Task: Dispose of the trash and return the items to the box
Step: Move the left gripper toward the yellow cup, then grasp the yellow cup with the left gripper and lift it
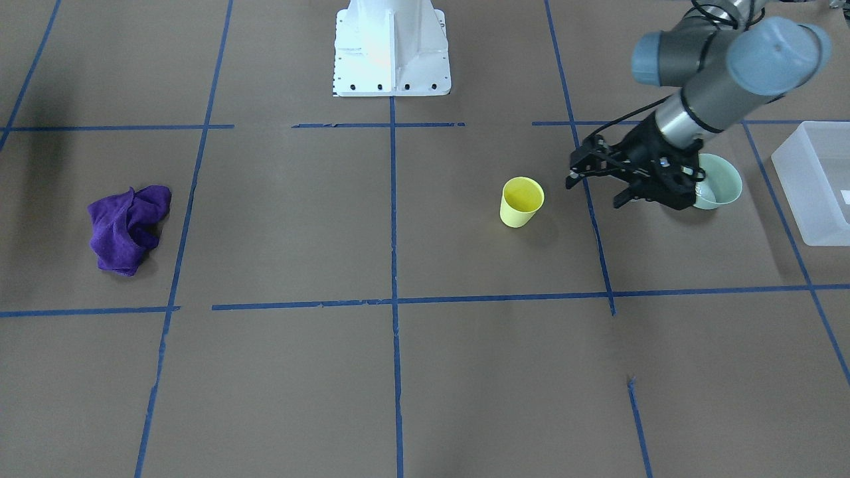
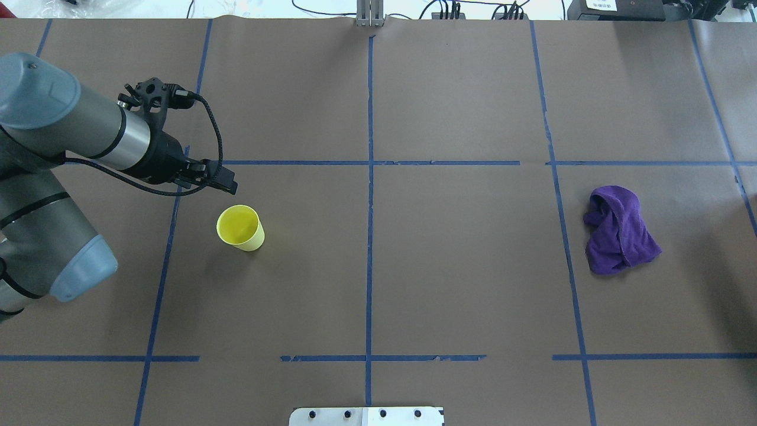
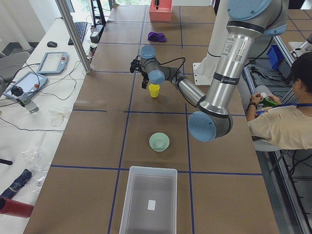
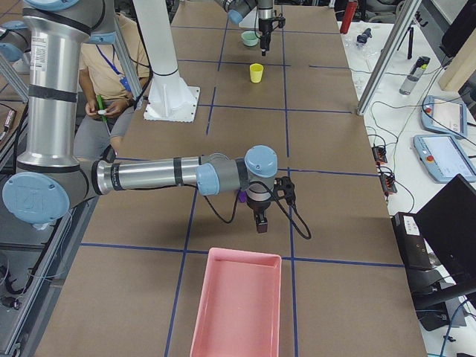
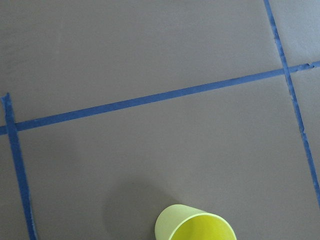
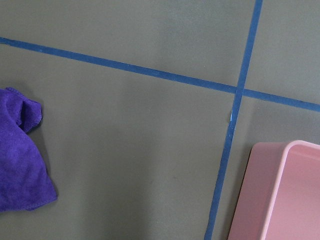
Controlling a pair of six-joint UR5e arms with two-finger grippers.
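- The front-facing view shows the left claw (image 1: 592,194) plainly. Its fingers are spread and empty, and it hangs between the upright yellow cup (image 1: 522,201) and the mint bowl (image 1: 722,180), apart from the cup.
- The claw's body covers the bowl's near side there, and the frame's right edge cuts off the box (image 1: 813,179).
- The left-end view shows part of the box at bottom centre. The bowl stands clear just above it in the frame, and the cup is farther up.
- The overhead view takes in the cup and the purple cloth (image 2: 618,231), but not the bowl or box.
- The right claw (image 4: 259,223) shows only in the right-end view, near a pink tray (image 4: 238,305). I cannot tell whether it is spread or pressed together.
- The left wrist view catches only part of the cup at its bottom edge.
- The bench (image 1: 465,372) is covered in brown paper gridded with blue tape (image 1: 395,265). A seated person (image 3: 287,126) is beside it.
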